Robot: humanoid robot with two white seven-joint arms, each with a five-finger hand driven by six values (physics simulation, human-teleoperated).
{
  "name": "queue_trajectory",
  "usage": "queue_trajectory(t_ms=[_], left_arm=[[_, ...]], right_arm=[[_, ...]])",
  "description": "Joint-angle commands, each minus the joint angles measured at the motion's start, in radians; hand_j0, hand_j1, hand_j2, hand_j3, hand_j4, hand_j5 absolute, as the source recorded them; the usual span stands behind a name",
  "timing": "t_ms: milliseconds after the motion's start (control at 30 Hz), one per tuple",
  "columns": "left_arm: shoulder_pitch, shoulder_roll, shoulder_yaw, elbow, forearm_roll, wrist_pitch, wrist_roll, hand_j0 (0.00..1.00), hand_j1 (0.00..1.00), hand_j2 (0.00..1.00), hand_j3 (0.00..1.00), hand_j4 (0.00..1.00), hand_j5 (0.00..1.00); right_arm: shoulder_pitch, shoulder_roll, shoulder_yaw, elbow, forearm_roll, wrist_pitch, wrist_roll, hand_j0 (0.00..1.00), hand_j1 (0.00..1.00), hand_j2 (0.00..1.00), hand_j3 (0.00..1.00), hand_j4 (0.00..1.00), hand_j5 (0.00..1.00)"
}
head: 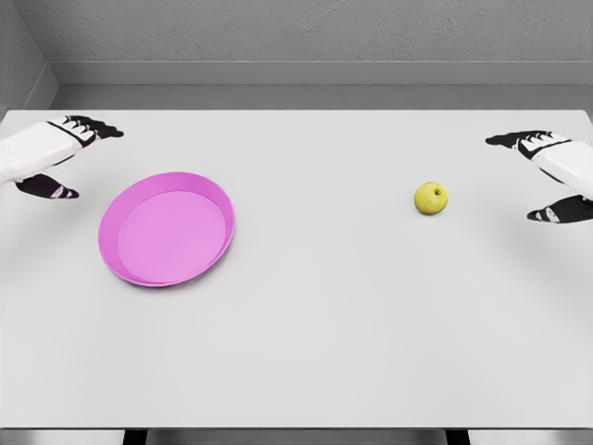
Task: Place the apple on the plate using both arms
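Pink plate (167, 228), apple (431, 197) — both hands splayed, apart.

We see a yellow-green apple (431, 197) with a small dark spot at its stem hollow. The plate (167, 228) is plain bright pink-magenta, its rim a shade deeper than its flat inner face. The tabletop (315, 315) is a uniform pale grey-white with no pattern. Our left hand (57, 153) is white over the back, with black fingers; our right hand (554, 171) shows the same white shell and black fingers. Behind, the wall (315, 32) is a mottled mid-grey, and a darker band runs beneath the tabletop's near edge.
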Motion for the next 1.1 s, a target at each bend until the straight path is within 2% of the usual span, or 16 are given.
queue_trajectory(t_ms=[0, 133, 267, 333, 367, 433, 533, 600, 667, 800, 933, 1067], left_arm=[[0.0, 0.001, -0.002, 0.0, 0.006, 0.001, 0.001, 1.0, 1.0, 1.0, 1.0, 1.0, 1.0], [0.0, 0.001, -0.002, 0.001, 0.006, 0.001, 0.001, 1.0, 1.0, 1.0, 1.0, 1.0, 1.0], [-0.002, 0.002, 0.0, 0.001, 0.006, 0.001, 0.001, 1.0, 1.0, 1.0, 1.0, 1.0, 1.0], [-0.002, 0.001, 0.0, 0.0, 0.006, 0.001, 0.001, 1.0, 1.0, 1.0, 1.0, 1.0, 1.0], [0.0, 0.001, 0.0, -0.005, 0.006, 0.001, 0.001, 1.0, 1.0, 1.0, 1.0, 1.0, 1.0], [0.0, 0.002, 0.0, -0.005, 0.006, 0.001, 0.001, 1.0, 1.0, 1.0, 1.0, 1.0, 1.0], [0.0, 0.002, 0.001, -0.003, 0.006, 0.001, 0.001, 1.0, 1.0, 1.0, 1.0, 1.0, 1.0], [0.0, -0.001, 0.0, 0.003, -0.003, 0.001, 0.001, 1.0, 1.0, 1.0, 1.0, 1.0, 1.0], [0.0, -0.013, 0.001, -0.002, -0.011, 0.001, 0.001, 1.0, 1.0, 1.0, 1.0, 1.0, 1.0], [0.0, -0.019, 0.0, -0.002, -0.017, 0.001, 0.001, 1.0, 1.0, 1.0, 1.0, 1.0, 1.0], [-0.002, -0.024, 0.001, -0.003, -0.017, 0.001, 0.001, 1.0, 1.0, 1.0, 1.0, 1.0, 1.0], [-0.002, -0.025, 0.003, 0.0, -0.017, 0.001, 0.001, 1.0, 1.0, 1.0, 1.0, 1.0, 1.0]], right_arm=[[0.0, -0.002, -0.002, 0.0, -0.002, 0.0, 0.0, 1.0, 1.0, 1.0, 1.0, 1.0, 1.0], [0.0, -0.004, -0.001, -0.023, -0.008, 0.016, -0.008, 1.0, 1.0, 1.0, 1.0, 1.0, 1.0], [-0.037, 0.003, 0.022, -0.022, -0.006, 0.064, -0.002, 1.0, 1.0, 1.0, 1.0, 1.0, 1.0], [-0.132, 0.03, 0.131, -0.013, -0.003, 0.148, 0.041, 1.0, 1.0, 1.0, 1.0, 1.0, 1.0], [-0.195, 0.061, 0.199, 0.004, -0.002, 0.168, 0.061, 1.0, 1.0, 1.0, 1.0, 1.0, 1.0], [-0.276, 0.085, 0.304, 0.024, 0.0, 0.173, 0.07, 1.0, 1.0, 1.0, 1.0, 1.0, 1.0], [-0.373, 0.121, 0.426, 0.05, 0.0, 0.273, 0.116, 1.0, 1.0, 1.0, 1.0, 1.0, 1.0], [-0.408, 0.154, 0.481, 0.084, 0.0, 0.293, 0.124, 1.0, 1.0, 1.0, 1.0, 1.0, 1.0], [-0.414, 0.165, 0.489, 0.102, 0.0, 0.299, 0.133, 1.0, 1.0, 1.0, 1.0, 1.0, 1.0], [-0.465, 0.196, 0.521, 0.144, -0.002, 0.305, 0.208, 1.0, 1.0, 1.0, 1.0, 1.0, 1.0], [-0.48, 0.205, 0.521, 0.154, -0.002, 0.306, 0.259, 1.0, 1.0, 1.0, 1.0, 1.0, 1.0], [-0.554, 0.257, 0.607, 0.228, -0.002, 0.306, 0.277, 1.0, 1.0, 1.0, 1.0, 1.0, 1.0]])
